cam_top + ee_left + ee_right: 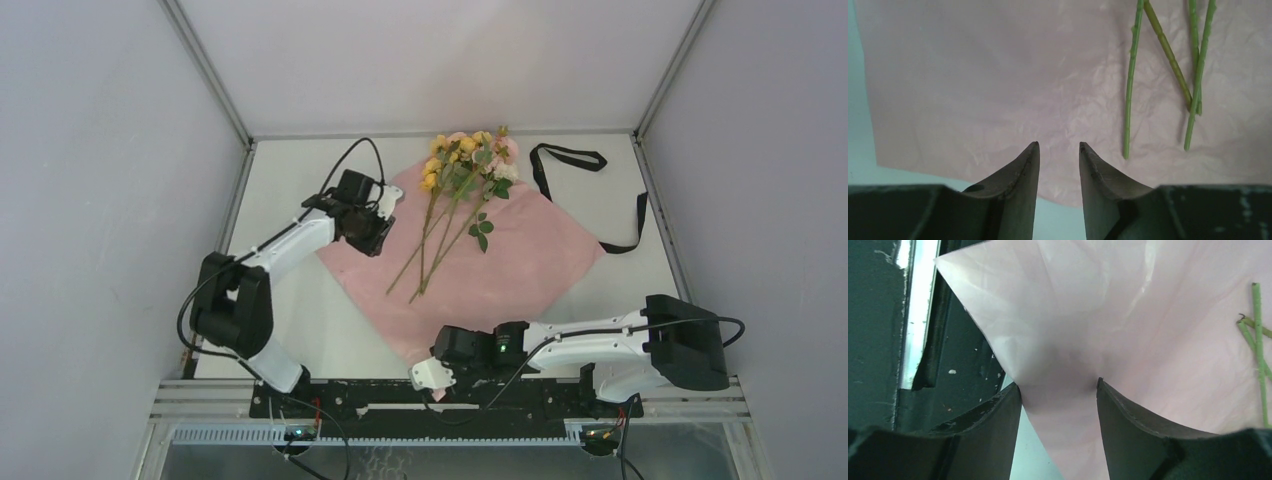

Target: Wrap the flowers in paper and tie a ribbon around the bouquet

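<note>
Paper (520, 260) pink side up, spread diamond-wise on bench (340, 320). Flowers (465, 165) lie on its far half. Ribbon (565, 155) looped on bench far right, one end at paper's right corner. Left claw (1058, 146) over paper's left edge, jaws apart, gripping nothing. Right claw (1058, 385) released, jaws straddling paper's near corner. Wrist views show stems only, blooms cut off. Ribbon lettering unreadable.

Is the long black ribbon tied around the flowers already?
No, the long black fabric ribbon lies loose beside the pink paper sheet, apart from the yellow and pink flowers.
</note>
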